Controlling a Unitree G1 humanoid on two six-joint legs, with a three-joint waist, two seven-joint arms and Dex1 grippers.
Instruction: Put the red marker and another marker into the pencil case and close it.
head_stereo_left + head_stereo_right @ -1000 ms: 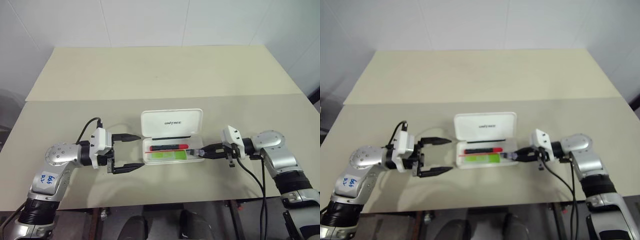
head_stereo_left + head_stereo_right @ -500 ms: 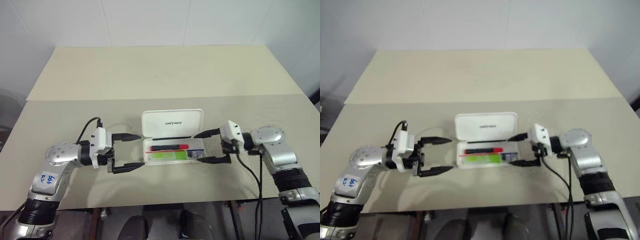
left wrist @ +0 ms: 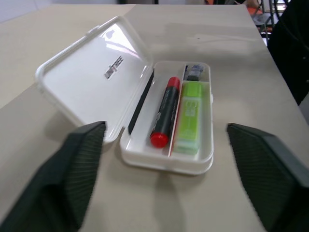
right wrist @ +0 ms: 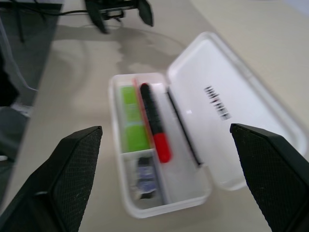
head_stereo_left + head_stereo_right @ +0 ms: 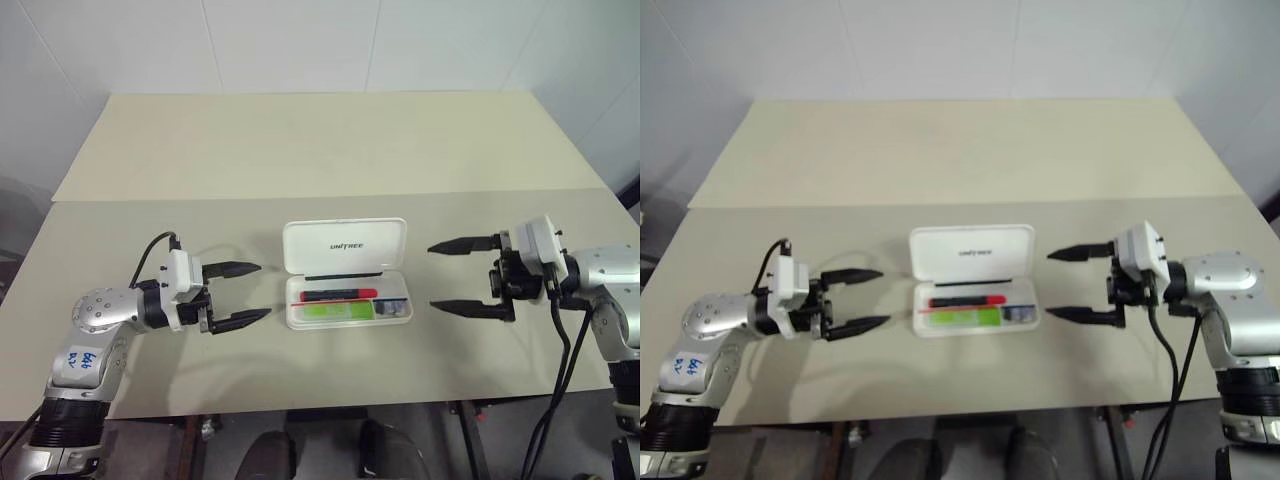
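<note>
The left wrist view showed the red marker (image 3: 164, 112) and green highlighter (image 3: 189, 117) lying side by side in the open pencil case (image 5: 346, 273). The left gripper (image 5: 240, 294) and right gripper (image 5: 460, 275) flanked the case, level, fingers spread, holding nothing

pencil case (image 5: 345, 250): 1 | red marker (image 5: 338, 295): 1 | green marker (image 5: 335, 311): 1 | hands: 2

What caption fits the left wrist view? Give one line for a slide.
Open pencil case on the table, red marker and green highlighter side by side in its tray.
</note>
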